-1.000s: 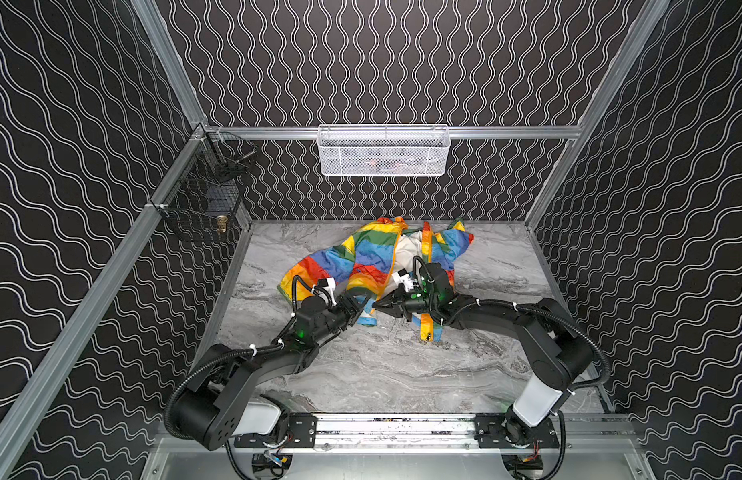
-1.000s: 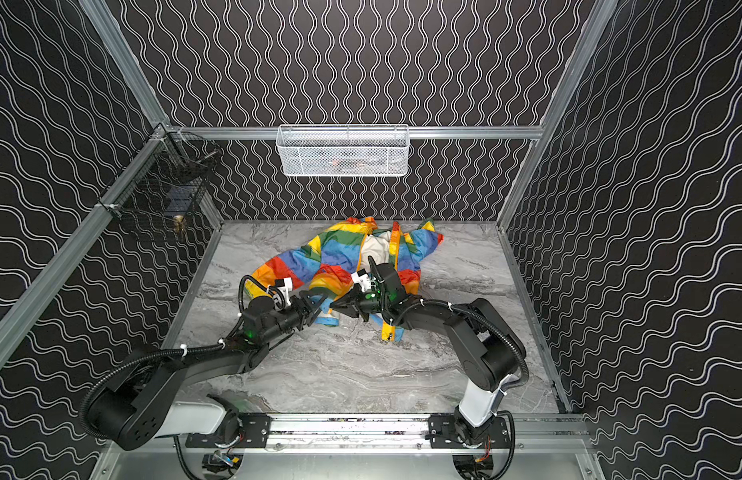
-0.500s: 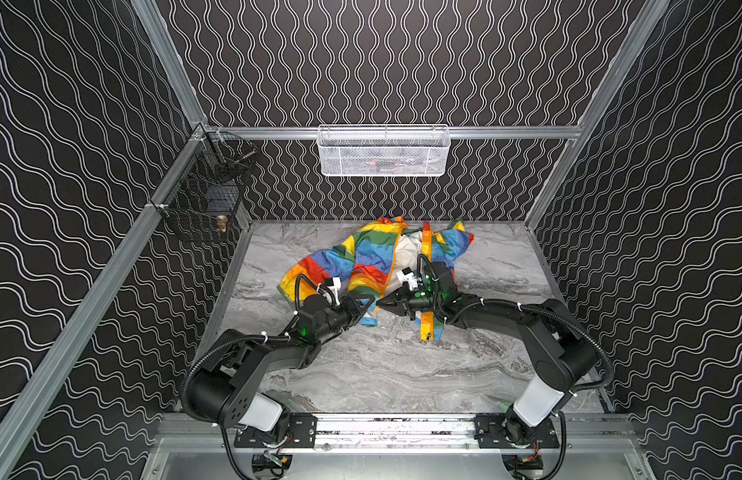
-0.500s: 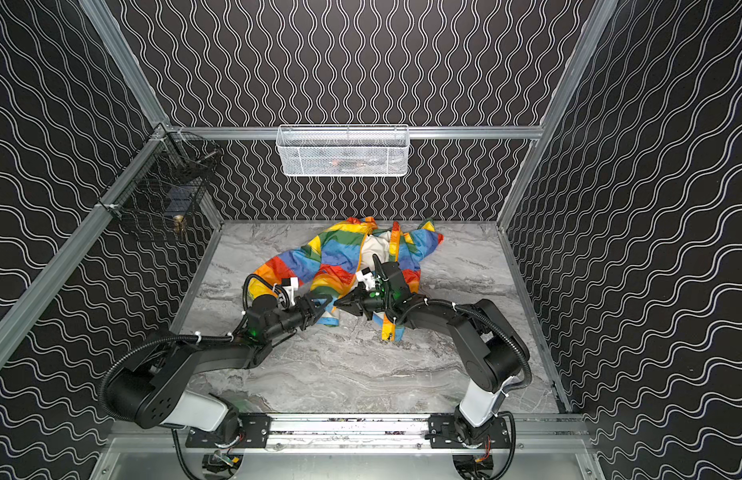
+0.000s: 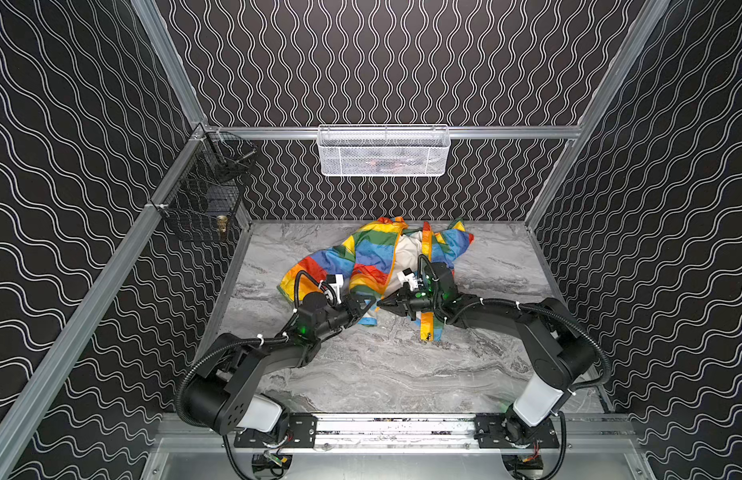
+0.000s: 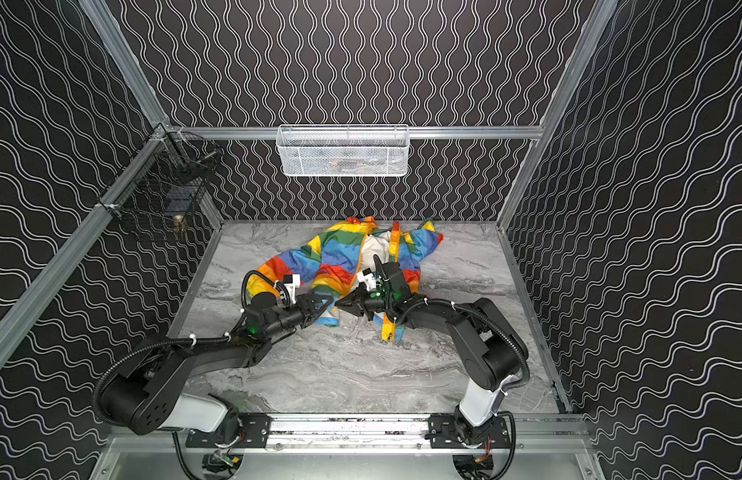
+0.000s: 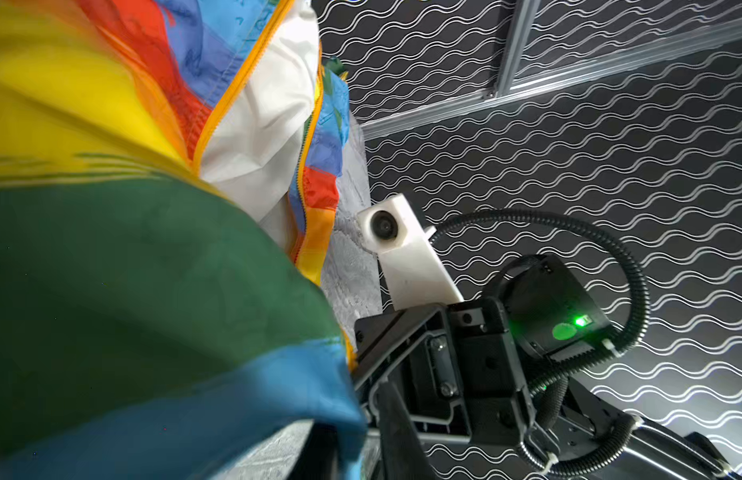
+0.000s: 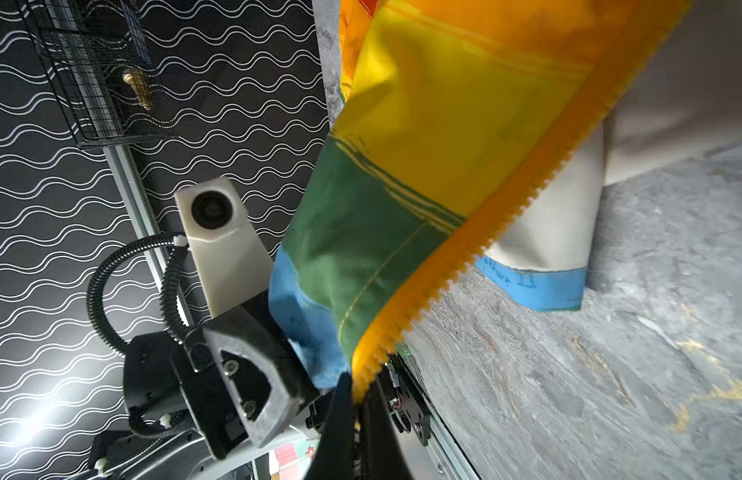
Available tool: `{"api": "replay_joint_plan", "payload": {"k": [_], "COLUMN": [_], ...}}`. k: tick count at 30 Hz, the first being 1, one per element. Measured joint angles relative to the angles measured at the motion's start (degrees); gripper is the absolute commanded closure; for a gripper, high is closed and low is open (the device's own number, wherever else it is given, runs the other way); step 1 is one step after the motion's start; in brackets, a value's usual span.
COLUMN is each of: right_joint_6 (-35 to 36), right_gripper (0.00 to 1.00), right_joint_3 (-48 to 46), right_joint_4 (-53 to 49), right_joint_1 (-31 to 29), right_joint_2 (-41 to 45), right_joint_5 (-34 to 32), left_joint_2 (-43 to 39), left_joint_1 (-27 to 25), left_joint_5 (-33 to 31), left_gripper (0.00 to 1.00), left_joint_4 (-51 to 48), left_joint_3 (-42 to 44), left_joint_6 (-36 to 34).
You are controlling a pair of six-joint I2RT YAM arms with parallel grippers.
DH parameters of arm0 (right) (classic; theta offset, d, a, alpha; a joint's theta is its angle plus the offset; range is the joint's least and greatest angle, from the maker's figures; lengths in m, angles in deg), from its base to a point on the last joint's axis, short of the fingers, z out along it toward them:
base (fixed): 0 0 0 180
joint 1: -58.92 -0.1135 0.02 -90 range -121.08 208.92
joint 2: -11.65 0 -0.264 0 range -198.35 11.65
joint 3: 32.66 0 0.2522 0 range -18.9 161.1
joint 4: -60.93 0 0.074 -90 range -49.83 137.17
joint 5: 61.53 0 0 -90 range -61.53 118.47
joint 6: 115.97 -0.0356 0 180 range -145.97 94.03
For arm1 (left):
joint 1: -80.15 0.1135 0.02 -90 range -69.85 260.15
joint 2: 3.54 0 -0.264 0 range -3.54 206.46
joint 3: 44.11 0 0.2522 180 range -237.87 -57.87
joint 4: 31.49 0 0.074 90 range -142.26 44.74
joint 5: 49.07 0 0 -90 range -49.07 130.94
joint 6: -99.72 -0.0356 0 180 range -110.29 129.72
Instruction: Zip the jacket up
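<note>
- Though taking hold at the near hem, leaves the jacket (image 5: 373, 253) unzipped, rumpled toward the back of the counter (image 5: 402, 374), with white lining (image 5: 406, 257) bare between the orange edges
- Pinches the bottom end of one zipper tape (image 8: 465, 257) in the right end effector (image 5: 384, 302), with fingers pressed together on it, as in the frames a second ago
- Has reached the left end effector (image 5: 367, 304) forward over the last second, now tip to tip with the right
- Has narrowed it from spread to nearly closed around the blue hem corner (image 8: 303, 332) of that same front panel, just beside the tape end
- Cannot tell whether clamped firm on the cloth or only closing on it
- Leaves the other front edge (image 5: 426, 328) flat on the counter beneath the right arm, unheld
- Reads, as a judgement, as a second hold on one panel, perhaps to free the right for the other edge
- Calls next for bringing both tape ends together, no joining begun
- Risks a slip, given thin, shiny cloth
</note>
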Motion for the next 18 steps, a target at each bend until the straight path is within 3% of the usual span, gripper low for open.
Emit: {"api": "replay_joint_plan", "payload": {"k": [2, 10, 14, 18], "right_joint_6": [0.0, -0.63, -1.2, -2.03], "right_gripper": [0.96, 0.59, 0.57, 0.64], "right_joint_3": [-0.13, -1.16, -0.96, 0.17], "right_joint_4": [0.0, 0.9, 2.29, 3.37], "right_joint_1": [0.11, 0.68, 1.01, 1.22], "right_joint_2": [0.15, 0.31, -0.52, -2.51], "right_joint_5": [-0.02, -0.13, -0.31, -0.28], "left_joint_2": [0.11, 1.09, 1.03, 0.15], "left_joint_1": [0.0, 0.0, 0.0, 0.0], "left_joint_5": [0.0, 0.81, 0.98, 1.03], "left_gripper": [1.0, 1.0, 1.0, 1.0], "left_joint_4": [-0.5, -0.68, -0.72, -0.76], "left_joint_3": [0.02, 0.28, 0.5, 0.63], "left_joint_6": [-0.04, 0.04, 0.04, 0.04]}}
